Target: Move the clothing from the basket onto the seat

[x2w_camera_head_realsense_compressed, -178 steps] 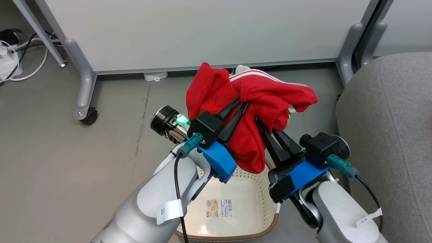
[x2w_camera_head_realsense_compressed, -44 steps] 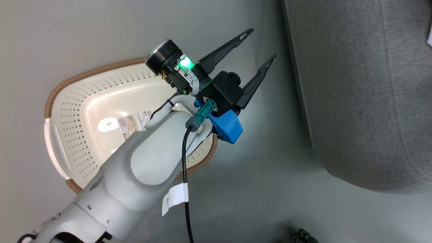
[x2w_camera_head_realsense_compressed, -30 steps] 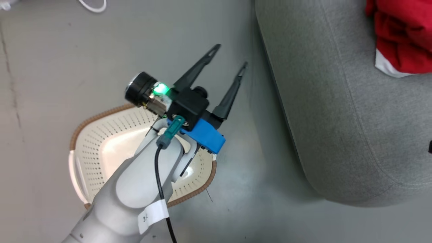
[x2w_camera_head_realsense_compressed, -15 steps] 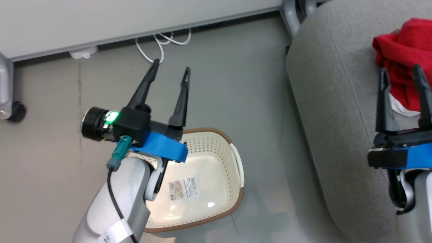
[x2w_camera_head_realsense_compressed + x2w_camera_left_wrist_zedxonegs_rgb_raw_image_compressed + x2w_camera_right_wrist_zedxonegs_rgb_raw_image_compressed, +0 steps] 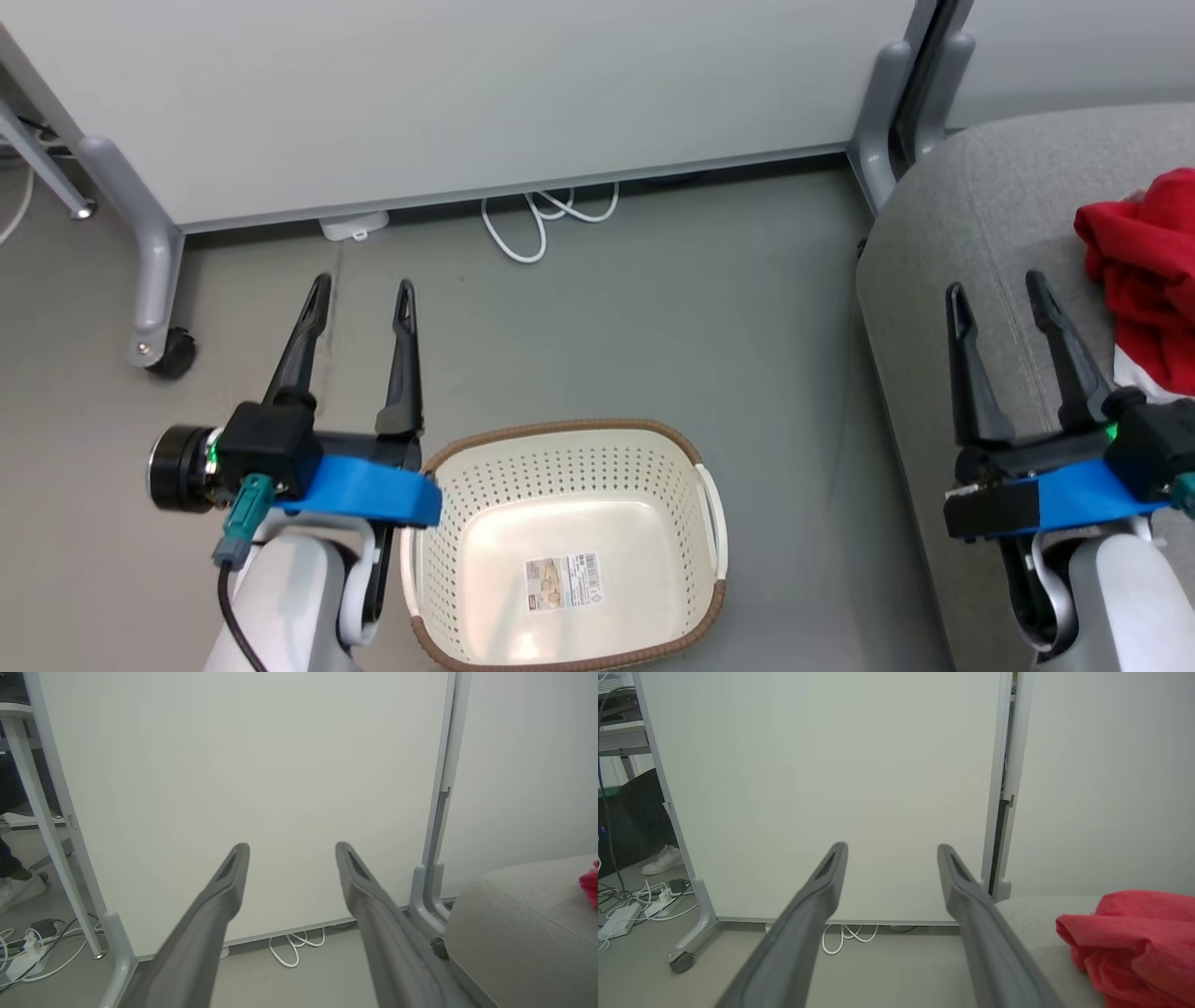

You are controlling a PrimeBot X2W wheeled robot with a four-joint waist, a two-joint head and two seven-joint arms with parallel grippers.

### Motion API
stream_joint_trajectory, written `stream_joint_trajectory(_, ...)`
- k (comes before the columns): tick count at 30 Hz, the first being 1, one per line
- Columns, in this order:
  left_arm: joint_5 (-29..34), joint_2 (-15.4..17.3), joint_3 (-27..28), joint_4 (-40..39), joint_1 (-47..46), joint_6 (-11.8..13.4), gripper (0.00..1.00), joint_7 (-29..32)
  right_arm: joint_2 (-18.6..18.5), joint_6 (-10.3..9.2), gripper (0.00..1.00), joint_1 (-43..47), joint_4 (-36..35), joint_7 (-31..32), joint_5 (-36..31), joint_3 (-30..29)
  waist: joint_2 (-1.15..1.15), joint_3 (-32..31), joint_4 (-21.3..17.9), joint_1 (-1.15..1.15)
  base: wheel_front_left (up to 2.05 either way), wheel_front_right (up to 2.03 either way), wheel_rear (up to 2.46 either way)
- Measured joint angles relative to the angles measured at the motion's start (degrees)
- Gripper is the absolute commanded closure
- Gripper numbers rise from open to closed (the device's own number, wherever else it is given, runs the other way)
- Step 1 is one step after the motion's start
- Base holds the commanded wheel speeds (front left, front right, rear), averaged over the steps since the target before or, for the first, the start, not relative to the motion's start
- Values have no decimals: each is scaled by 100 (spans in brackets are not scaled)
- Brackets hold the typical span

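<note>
In the head view the basket (image 5: 560, 426) stands on the grey floor (image 5: 653, 308) at about 6 o'clock, and a barcode label (image 5: 561, 581) lies on its bottom. The clothing (image 5: 1144, 271) lies as a red heap on the seat (image 5: 971, 215), at 3 o'clock, well apart from the basket. The left gripper (image 5: 363, 283) hovers over the floor just beside the basket, at 9 o'clock from it. Its two fingers are spread apart and hold nothing. The right gripper (image 5: 993, 284) is above the seat edge, near the clothing but not touching it, and its fingers are also apart. A white cable (image 5: 541, 219) lies at 12 o'clock, under a pale panel (image 5: 467, 93).
</note>
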Motion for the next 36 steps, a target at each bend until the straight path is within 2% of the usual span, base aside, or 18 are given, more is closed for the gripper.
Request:
stream_joint_trajectory(7, 136, -118, 442, -33, 541, -230, 0, 0, 38, 0, 0, 480, 120, 0, 59, -100, 0, -301, 150, 0, 0, 0, 0)
stream_joint_trajectory(19, 170, -244, 704, 3, 955, -437, 0, 0, 93, 0, 0, 842, 299, 0, 80, -131, 0, -471, 280, 0, 0, 0, 0)
stream_joint_trajectory(36, 142, -269, 720, 203, 1100, -491, 0, 0, 188, 0, 0, 920, 439, 0, 114, -68, 0, -561, 308, 1, 0, 0, 0)
